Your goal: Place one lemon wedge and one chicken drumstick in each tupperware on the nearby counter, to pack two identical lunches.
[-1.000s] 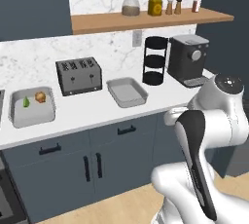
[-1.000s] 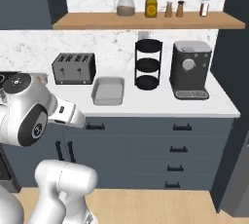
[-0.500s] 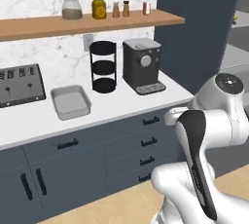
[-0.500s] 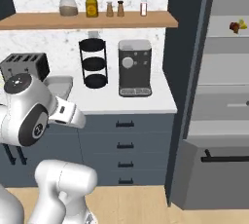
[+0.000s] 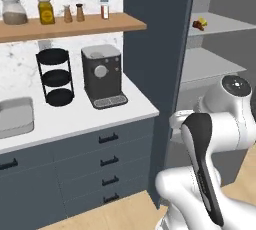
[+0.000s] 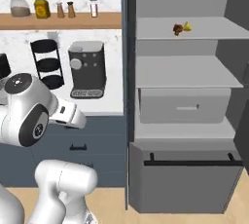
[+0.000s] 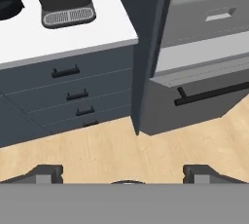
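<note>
lemon wedge, a tiny yellow pointed piece (image 6: 187, 26), sits on the top pale-grey shelf (image 6: 214, 32) of an open tall cabinet, touching or just beside a small dark reddish-brown lumpy chicken drumstick (image 6: 178, 28); in the left base view the same yellow wedge (image 5: 202, 22) and brown drumstick (image 5: 196, 24) lie close together near the shelf's front edge. both are too small to tell which way they point or how their long axes run.

the white arm's two-finger gripper (image 7: 122, 174) is released, its dark fingertips (image 7: 48, 173) standing wide apart with nothing between them and nothing touched. it looks down on light wooden floor (image 7: 112, 150), well below and well apart from the shelf with the food.

ahead of the gripper and to one side, a white counter (image 7: 73, 38) over dark blue-grey drawers (image 7: 73, 89) carries a black coffee machine (image 5: 101, 76) and a black three-tier round rack (image 5: 56, 76). a shallow light-grey rectangular tupperware tray (image 5: 15, 118) lies at the far edge of the left base view, beyond the rack. a dark vertical cabinet panel (image 7: 148, 47) divides the counter from the grey shelves and the lower grey drawer with a black bar handle (image 7: 214, 93). open floor lies between the gripper and both fronts.
</note>
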Controlling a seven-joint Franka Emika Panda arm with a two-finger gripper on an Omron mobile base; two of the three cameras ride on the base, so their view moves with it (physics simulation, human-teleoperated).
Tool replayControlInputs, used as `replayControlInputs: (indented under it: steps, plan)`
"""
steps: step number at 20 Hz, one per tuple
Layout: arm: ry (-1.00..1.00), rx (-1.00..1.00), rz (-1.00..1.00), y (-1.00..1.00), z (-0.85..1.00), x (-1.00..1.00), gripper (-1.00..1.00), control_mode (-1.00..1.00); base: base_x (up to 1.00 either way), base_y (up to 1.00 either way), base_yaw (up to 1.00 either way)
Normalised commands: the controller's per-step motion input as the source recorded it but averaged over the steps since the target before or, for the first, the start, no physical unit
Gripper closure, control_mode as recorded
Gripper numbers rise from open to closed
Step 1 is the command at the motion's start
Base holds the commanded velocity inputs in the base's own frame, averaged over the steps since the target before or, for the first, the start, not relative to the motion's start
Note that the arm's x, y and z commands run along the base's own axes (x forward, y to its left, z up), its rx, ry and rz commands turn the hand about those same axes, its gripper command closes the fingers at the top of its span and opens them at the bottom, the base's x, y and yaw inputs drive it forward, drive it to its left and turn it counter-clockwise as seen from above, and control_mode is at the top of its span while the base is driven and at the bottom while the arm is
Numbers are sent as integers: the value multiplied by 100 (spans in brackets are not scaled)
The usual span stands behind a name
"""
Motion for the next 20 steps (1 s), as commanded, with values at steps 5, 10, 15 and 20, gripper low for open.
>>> replayControlInputs:
  steps: [5,10,15,20]
  plan:
    - [0,0,0,0,0,0,-100,100,46,-100,22]
    - [0,0,0,0,0,0,-100,100,48,-97,22]
    - [0,0,0,0,0,0,-100,100,32,-36,2]
    - [0,0,0,0,0,0,-100,100,48,0,-7]
